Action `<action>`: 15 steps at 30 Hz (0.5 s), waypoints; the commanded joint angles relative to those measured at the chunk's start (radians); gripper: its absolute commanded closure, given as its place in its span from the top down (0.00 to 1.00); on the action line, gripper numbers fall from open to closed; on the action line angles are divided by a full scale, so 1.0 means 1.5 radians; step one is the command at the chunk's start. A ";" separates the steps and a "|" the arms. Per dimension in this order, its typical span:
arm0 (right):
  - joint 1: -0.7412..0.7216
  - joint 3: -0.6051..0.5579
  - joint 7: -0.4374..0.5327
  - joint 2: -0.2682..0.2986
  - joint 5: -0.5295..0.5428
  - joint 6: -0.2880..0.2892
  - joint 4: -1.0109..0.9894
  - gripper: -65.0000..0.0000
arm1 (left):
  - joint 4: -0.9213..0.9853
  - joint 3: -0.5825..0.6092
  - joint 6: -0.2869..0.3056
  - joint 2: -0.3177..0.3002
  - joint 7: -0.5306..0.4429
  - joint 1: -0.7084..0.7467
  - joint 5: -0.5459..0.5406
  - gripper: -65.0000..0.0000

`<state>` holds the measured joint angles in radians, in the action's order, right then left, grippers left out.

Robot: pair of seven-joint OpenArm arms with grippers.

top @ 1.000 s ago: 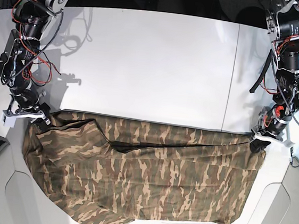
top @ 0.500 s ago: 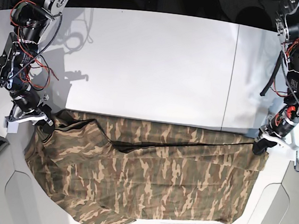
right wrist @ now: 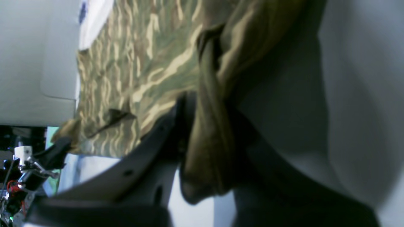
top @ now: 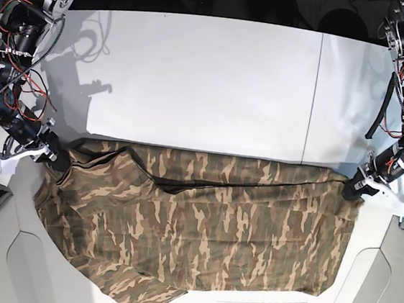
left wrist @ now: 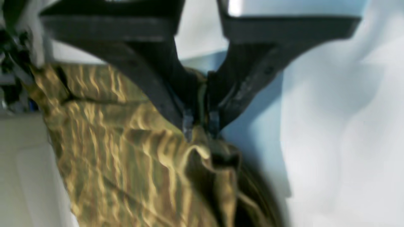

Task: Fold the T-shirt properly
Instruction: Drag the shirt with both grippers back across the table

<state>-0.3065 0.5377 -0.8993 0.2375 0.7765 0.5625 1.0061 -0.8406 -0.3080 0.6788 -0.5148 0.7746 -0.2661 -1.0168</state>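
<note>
The T-shirt [top: 201, 231] lies spread at the near edge of the white tabletop [top: 209, 80], its long axis running side to side, its lower part lying on the table. The left claw [left wrist: 200, 126] is clamped on one top corner, the right claw [right wrist: 189, 126] on the other.

The base view is bright and evenly lit, sharp across the white table [top: 209, 80]; the arm on that view's left throws soft grey shadows onto the tabletop beside it. Both wrist views are blurred and smeared. In the left wrist view the T-shirt [left wrist: 126, 151] just below the left gripper [left wrist: 201, 126] shows streaked, with a dark shadow under the bunched cloth. In the right wrist view the right gripper [right wrist: 202, 132] is dim, cloth around it soft
</note>
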 commanded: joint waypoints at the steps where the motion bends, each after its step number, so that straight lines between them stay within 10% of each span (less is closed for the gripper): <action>1: -0.001 0.003 0.005 0.011 0.025 0.014 0.023 0.00 | -0.014 -0.003 0.013 -0.013 0.001 -0.007 -0.033 0.00; 15: 0.181 0.003 0.003 0.011 0.054 0.014 0.244 0.00 | -0.249 -0.008 0.013 -0.013 0.005 0.172 -0.057 0.00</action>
<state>-0.0219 0.5388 -0.9089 0.2375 0.8310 0.5735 1.3540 -1.1969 -0.3122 0.6815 -0.5148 0.7956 0.0071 -1.0813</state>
